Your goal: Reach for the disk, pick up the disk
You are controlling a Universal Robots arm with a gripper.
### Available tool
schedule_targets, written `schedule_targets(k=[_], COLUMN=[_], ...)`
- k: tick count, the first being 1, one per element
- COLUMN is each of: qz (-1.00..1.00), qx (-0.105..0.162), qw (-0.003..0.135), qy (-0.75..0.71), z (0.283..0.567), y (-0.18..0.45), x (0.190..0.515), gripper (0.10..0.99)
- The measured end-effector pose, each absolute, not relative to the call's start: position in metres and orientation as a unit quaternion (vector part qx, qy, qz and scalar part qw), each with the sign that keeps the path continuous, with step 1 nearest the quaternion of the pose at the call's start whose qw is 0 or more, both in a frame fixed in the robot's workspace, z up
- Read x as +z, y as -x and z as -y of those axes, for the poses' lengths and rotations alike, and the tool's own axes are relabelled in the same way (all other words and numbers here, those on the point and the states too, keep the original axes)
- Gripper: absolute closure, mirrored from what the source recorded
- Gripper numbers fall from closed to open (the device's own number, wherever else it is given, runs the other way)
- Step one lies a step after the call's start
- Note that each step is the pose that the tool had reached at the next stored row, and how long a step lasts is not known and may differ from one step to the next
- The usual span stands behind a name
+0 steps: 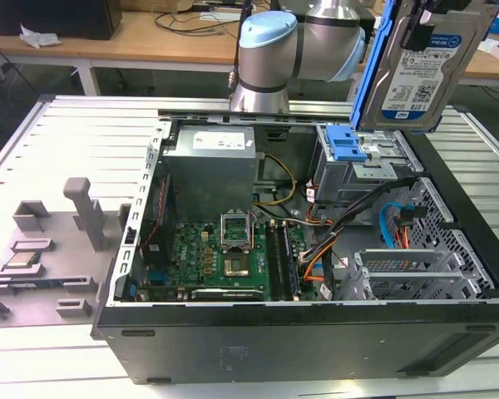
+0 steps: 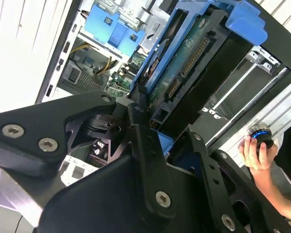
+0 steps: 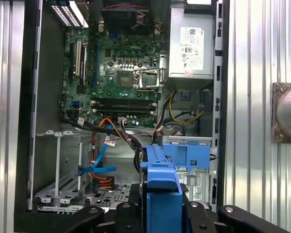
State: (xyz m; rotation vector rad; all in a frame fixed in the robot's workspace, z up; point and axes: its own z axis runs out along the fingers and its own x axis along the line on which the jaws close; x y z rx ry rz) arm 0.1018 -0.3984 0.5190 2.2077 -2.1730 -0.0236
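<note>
Black pincer arms sit right up front, clamped on the disk by its blue caddy. So the disk hangs label-out, white-and-blue sticker, high above the open PC case on the counter.

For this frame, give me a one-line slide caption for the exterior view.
Disk in its blue caddy held lifted above the open computer case, over the drive bay.
</note>
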Motion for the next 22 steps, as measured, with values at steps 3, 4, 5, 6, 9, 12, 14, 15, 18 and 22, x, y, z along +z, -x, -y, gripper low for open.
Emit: schedule_targets(k=[3,4,5,6,9,12,14,15,18,22], qz=[0.701,0.701,0.701,0.701,0.701,0.701,0.701,0.701,0.701,0.701], qx=[-0.008,-0.008,-0.008,-0.008,-0.008,-0.008,-0.008,-0.008,-0.008,-0.008], qw=[0.022,0.022,0.022,0.022,0.022,0.022,0.022,0.022,0.022,0.022], qy=[-0.713,-0.713,-0.713,-0.713,-0.713,-0.713,-0.713,-0.713,-0.713,-0.713], z=[0.402,0.403,0.404,0.405,0.409,0.414,0.417,0.419,0.425,0.433], y=[-0.102,-0.102,-0.102,-0.102,-0.102,-0.102,-0.102,-0.102,-0.102,-0.102], x=[0.519,0.519,0.519,0.519,0.519,0.519,0.519,0.519,0.519,0.519], gripper=[0.718,0.718,0.718,0.718,0.718,0.718,0.718,0.718,0.718,0.718])
